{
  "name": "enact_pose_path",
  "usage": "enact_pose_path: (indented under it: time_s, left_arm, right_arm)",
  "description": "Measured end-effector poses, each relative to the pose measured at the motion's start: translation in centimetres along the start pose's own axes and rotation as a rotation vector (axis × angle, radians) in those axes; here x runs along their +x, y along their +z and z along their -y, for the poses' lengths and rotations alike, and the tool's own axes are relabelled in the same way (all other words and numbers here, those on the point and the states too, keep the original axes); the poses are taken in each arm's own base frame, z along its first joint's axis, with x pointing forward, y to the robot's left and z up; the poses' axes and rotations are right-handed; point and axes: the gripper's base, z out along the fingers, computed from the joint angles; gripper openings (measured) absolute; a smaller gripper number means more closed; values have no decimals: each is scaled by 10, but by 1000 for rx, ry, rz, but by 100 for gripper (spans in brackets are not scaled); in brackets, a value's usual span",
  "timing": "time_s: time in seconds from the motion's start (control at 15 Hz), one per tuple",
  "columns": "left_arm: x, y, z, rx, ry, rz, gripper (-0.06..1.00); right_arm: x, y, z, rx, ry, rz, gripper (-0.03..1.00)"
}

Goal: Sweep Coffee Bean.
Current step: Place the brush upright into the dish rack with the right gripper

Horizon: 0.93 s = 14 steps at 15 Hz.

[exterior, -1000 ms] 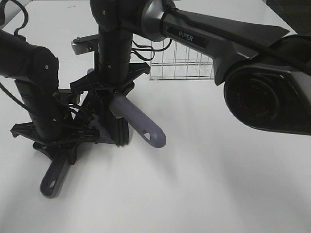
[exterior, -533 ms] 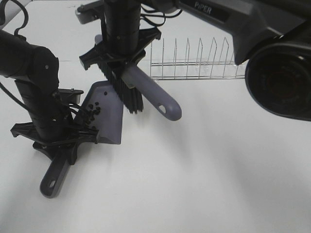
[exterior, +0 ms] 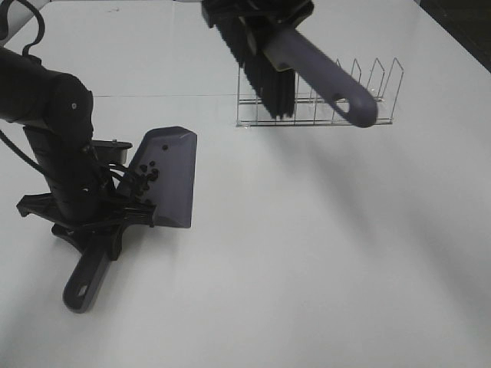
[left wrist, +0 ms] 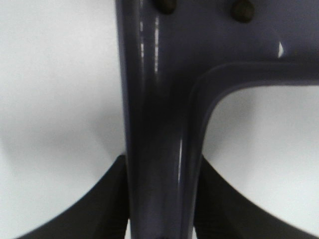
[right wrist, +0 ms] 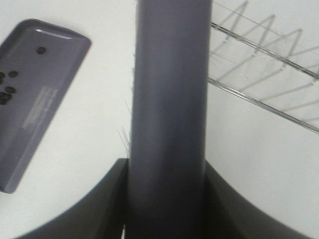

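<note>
The grey dustpan (exterior: 173,176) lies on the white table at the left, with the coffee beans (exterior: 146,175) clustered near its back wall. My left gripper (exterior: 96,221) is shut on the dustpan's handle (left wrist: 159,124); two beans (left wrist: 242,10) show in the left wrist view. My right gripper (exterior: 257,11) is at the top edge of the exterior view, shut on the grey brush handle (exterior: 322,73). It holds the brush high, with its black bristles (exterior: 265,73) in front of the wire rack. The right wrist view shows the handle (right wrist: 169,99), the dustpan (right wrist: 35,99) and the beans (right wrist: 7,84).
A wire rack (exterior: 337,107) stands at the back, right of centre, and also shows in the right wrist view (right wrist: 269,64). The white table (exterior: 322,253) spreads to the right and front. The dustpan handle's end (exterior: 80,287) points toward the front left.
My right arm has lifted the brush up and away to the back right, off the dustpan and over the rack. The beans now show in the dustpan. The left arm has not moved.
</note>
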Motion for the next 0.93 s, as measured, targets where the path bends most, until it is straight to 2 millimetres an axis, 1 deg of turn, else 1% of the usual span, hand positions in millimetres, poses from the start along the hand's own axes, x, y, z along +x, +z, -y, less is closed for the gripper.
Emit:
enact_pose_path:
  time_s: [0.13, 0.33, 0.4, 0.53, 0.67, 0.73, 0.8, 0.87, 0.93]
  left_arm:
    - [0, 0, 0, 0, 0, 0, 32]
    - [0, 0, 0, 0, 0, 0, 32]
    - [0, 0, 0, 0, 0, 0, 32]
    - [0, 0, 0, 0, 0, 0, 32]
    - [0, 0, 0, 0, 0, 0, 32]
    - [0, 0, 0, 0, 0, 0, 32]
    - [0, 0, 0, 0, 0, 0, 32]
    - [0, 0, 0, 2, -1, 1, 32]
    - [0, 0, 0, 2, -1, 1, 32]
  right_arm:
    - [16, -10, 35, 35, 48, -40, 28]
    - [46, -16, 93, 89, 153, -111, 28]
    - [59, -11, 111, 107, 189, -153, 28]
    - [86, 7, 147, 133, 271, -248, 28]
    - [108, 23, 168, 109, 340, -320, 28]
    - [111, 28, 175, 90, 355, -299, 28]
    - [111, 30, 176, 83, 355, -281, 28]
    - [107, 39, 176, 75, 352, -246, 28]
    - [106, 42, 175, 72, 351, -238, 28]
